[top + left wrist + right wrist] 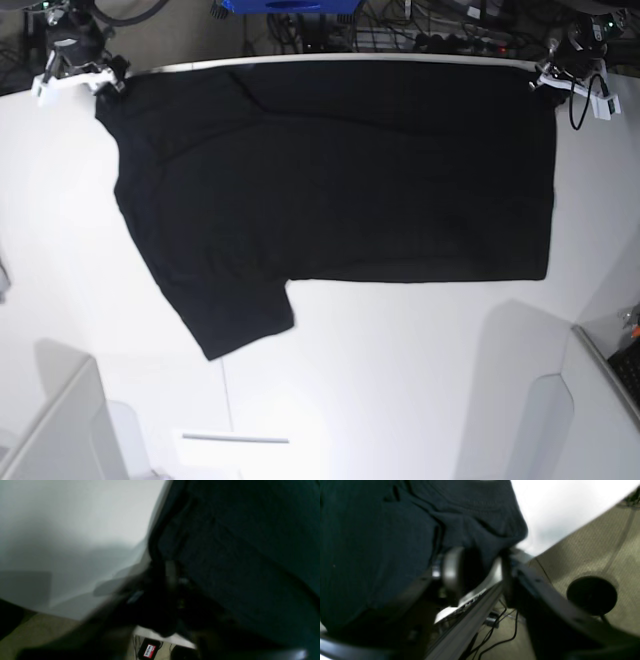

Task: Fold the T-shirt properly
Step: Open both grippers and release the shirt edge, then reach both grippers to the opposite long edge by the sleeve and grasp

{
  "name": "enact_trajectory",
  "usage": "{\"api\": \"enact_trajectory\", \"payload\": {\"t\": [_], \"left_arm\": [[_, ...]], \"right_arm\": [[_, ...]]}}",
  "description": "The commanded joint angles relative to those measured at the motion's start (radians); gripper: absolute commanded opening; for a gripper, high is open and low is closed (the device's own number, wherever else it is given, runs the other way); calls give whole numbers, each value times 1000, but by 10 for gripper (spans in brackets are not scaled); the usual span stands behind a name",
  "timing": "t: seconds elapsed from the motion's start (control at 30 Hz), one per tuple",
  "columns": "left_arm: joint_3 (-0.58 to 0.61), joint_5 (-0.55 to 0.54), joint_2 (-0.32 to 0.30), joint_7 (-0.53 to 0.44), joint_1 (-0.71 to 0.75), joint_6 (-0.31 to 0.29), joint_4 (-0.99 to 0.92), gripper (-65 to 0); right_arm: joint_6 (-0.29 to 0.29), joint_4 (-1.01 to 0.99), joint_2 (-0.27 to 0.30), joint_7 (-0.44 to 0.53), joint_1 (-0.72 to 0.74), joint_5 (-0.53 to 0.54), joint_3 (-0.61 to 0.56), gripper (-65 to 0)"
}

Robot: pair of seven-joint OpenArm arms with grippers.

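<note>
Black cloth of the T-shirt point(377, 542) is filling my right wrist view beside my right gripper point(480, 570), whose jaws are standing apart. My left gripper point(548, 76) is sitting at the shirt's one-o'clock corner; its jaws are nearly shut. T-shirt is lying folded across the white surface point(400, 380).

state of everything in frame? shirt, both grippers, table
T-shirt: folded once in half, lying flat; far edge along the table's far edge, one sleeve sticking out toward the near side.
right gripper: at the shirt's far corner, jaws apart, cloth at the jaws, not clamped.
left gripper: at the opposite far corner; jaws nearly shut.
table: white, shirt covering its far half.
</note>
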Motion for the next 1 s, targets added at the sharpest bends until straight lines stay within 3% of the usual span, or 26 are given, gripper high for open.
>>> {"api": "enact_trajectory", "payload": {"t": [0.0, 0.17, 0.3, 0.47, 0.57, 0.67, 0.8, 0.87, 0.97], "left_arm": [[-5, 41, -7, 37, 18, 18, 1, -423], [-7, 41, -7, 34, 29, 18, 84, -224], [-12, 39, -7, 36, 32, 18, 175, -173], [-165, 42, 29, 37, 28, 18, 236, -174], [-259, 47, 31, 37, -1, 18, 276, -176], [-306, 61, 26, 39, -43, 18, 282, -178], [-299, 116, -12, 39, -101, 18, 287, -181], [-265, 150, -32, 39, -123, 18, 287, -219], [-196, 193, -69, 39, -138, 18, 282, -370]], "right_arm": [[6, 31, 6, 19, -7, 17, 8, -372], [6, 74, 6, 19, -7, 17, 10, -372], [6, 76, 6, 21, -1, 17, 31, -372], [6, 74, 19, 21, 49, 9, 97, -366], [6, 71, 72, 13, 109, 9, 94, -366], [5, 65, 115, 11, 178, 8, 39, -366], [3, -13, 184, 11, 301, -55, -147, -369], [2, -67, 197, 13, 376, -115, -236, -371], [2, -140, 194, 19, 494, -228, -337, -371]]}}
